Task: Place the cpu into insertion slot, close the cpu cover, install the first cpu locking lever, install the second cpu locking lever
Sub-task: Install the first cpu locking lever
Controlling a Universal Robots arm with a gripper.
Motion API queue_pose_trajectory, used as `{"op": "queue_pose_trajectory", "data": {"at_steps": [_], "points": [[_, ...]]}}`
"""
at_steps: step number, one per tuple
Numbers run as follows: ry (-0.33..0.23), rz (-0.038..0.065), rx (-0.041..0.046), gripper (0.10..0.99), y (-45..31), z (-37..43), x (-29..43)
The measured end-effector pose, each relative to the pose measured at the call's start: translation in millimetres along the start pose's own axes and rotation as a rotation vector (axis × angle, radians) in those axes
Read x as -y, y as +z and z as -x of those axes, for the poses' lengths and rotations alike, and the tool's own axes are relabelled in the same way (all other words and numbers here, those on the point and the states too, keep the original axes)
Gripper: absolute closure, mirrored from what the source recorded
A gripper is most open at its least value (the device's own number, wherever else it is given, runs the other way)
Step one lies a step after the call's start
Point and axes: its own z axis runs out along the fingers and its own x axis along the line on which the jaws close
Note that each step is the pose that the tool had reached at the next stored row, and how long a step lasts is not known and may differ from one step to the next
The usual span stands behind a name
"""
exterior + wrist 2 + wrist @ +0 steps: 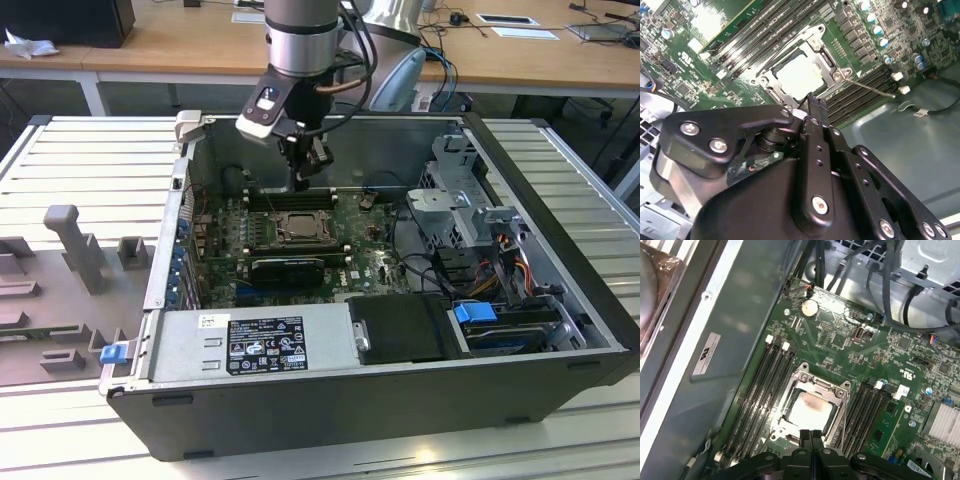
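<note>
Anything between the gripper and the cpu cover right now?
Nothing visible. In the first wrist view the gripper hangs right by the edge of the cpu cover, which lies flat around the cpu; memory slots flank it.

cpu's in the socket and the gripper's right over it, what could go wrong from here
1. The gripper hangs shut over the edge of the cpu cover. A slightly off descent could press on the cpu instead of a lever.
2. In the second wrist view a thin locking lever sticks out free over the memory slots. It might slip off the narrow fingertips and spring back.
</note>
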Motion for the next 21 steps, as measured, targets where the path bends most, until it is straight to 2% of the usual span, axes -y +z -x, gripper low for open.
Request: {"op": "queue_pose_trajectory", "data": {"at_steps": [2, 4, 7, 8, 11, 15, 21], "points": [[-0.019, -0.003, 0.0025, 0.980, 0.4, -0.1, 0.2], [-0.096, -0.006, 0.0057, 0.980, 0.8, -0.1, 0.3], [-0.140, -0.008, 0.0092, 0.980, 0.9, -0.1, 0.3], [-0.188, -0.009, 0.0117, 0.980, 1.1, -0.1, 0.2], [-0.246, -0.013, 0.0181, 0.980, 1.2, -0.1, 0.2], [-0.325, -0.014, 0.0199, 0.980, 1.8, -0.1, 0.3], [-0.380, -0.013, 0.0188, 0.980, 2.7, -0.1, 0.3]]}}
